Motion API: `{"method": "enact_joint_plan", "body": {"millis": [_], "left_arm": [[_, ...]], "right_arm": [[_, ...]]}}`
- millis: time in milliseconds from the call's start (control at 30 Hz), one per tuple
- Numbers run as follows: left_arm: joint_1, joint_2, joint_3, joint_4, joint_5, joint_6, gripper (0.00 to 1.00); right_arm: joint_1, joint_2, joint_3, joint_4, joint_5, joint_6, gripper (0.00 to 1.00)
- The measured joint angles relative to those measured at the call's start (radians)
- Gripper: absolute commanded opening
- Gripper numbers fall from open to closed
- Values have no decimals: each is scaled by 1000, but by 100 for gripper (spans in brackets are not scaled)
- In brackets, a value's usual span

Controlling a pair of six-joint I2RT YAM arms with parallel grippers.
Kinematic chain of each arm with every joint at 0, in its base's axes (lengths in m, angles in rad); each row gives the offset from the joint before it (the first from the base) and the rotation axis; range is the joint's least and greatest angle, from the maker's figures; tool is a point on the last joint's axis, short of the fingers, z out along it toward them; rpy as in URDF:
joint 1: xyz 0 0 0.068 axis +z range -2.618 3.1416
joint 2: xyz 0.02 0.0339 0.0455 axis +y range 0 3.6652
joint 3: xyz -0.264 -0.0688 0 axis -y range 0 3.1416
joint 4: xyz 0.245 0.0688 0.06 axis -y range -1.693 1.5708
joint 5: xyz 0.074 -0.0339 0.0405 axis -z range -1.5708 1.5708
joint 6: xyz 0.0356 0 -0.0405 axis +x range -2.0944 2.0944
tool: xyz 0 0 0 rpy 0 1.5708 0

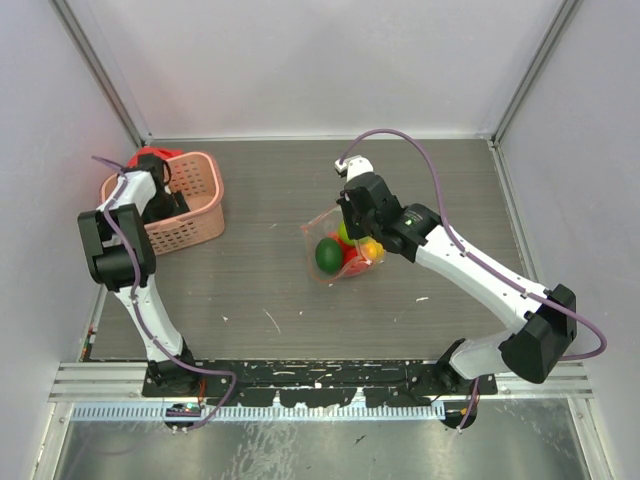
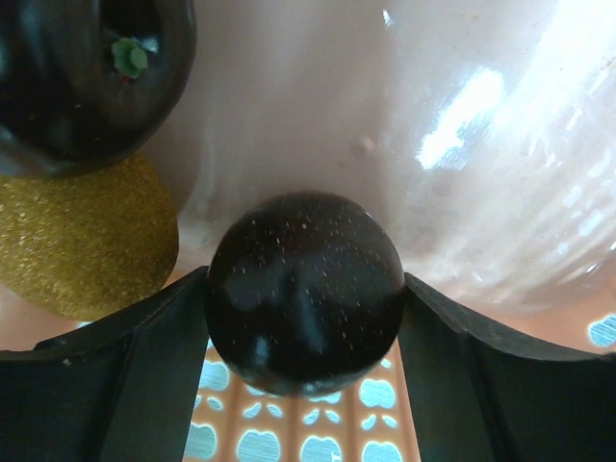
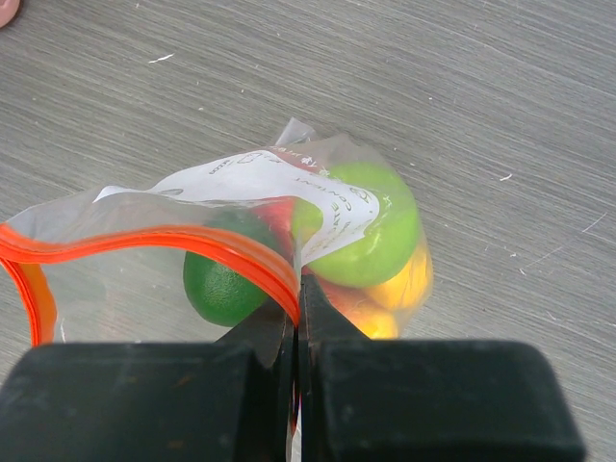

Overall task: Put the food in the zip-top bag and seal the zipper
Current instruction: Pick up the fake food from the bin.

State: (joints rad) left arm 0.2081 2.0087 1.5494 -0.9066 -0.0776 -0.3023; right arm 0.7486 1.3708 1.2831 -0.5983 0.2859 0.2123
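The clear zip-top bag (image 1: 340, 247) lies mid-table with a dark green fruit (image 1: 327, 255), a red one, a light green one and a yellow one inside. My right gripper (image 1: 357, 230) is shut on the bag's mouth edge. In the right wrist view the gripper (image 3: 299, 286) pinches the red-orange zipper (image 3: 154, 238), which curves open to the left, with the dark green fruit (image 3: 219, 286) and the light green fruit (image 3: 375, 231) behind it. My left gripper (image 1: 170, 203) is down in the pink basket (image 1: 205, 185). In its wrist view the left gripper (image 2: 306, 318) is closing on a dark purple-brown ball (image 2: 306, 260).
In the left wrist view another dark fruit with a green stem (image 2: 87, 87) and a glittery yellow fruit (image 2: 82, 245) lie beside the ball, against the basket's pink wall (image 2: 404, 115). Something red (image 1: 155, 156) shows at the basket's far rim. Grey walls enclose the table.
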Motion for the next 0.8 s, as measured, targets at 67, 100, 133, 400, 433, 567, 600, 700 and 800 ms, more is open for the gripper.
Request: {"method": "enact_joint_plan", "body": {"millis": [67, 100, 133, 400, 433, 567, 600, 700, 800], "left_arm": [[0, 12, 0, 2, 7, 1, 68], [0, 16, 0, 2, 11, 1, 67], [0, 19, 0, 5, 14, 1, 63], [0, 19, 0, 8, 31, 6, 43], [0, 18, 0, 8, 35, 6, 43], [0, -4, -1, 6, 58, 4, 42], [0, -20, -2, 6, 66, 4, 42], [0, -72, -2, 5, 82, 1, 42], [-1, -130, -2, 5, 99, -4, 41]], "right_arm": [[0, -2, -2, 0, 0, 0, 0], [0, -2, -3, 0, 0, 0, 0], [0, -3, -3, 0, 0, 0, 0], [0, -3, -3, 0, -2, 8, 0], [0, -3, -3, 0, -4, 11, 0], [0, -3, -3, 0, -8, 22, 0], [0, -3, -3, -1, -8, 26, 0], [0, -3, -2, -5, -2, 27, 0], [0, -3, 0, -15, 10, 30, 0]]}}
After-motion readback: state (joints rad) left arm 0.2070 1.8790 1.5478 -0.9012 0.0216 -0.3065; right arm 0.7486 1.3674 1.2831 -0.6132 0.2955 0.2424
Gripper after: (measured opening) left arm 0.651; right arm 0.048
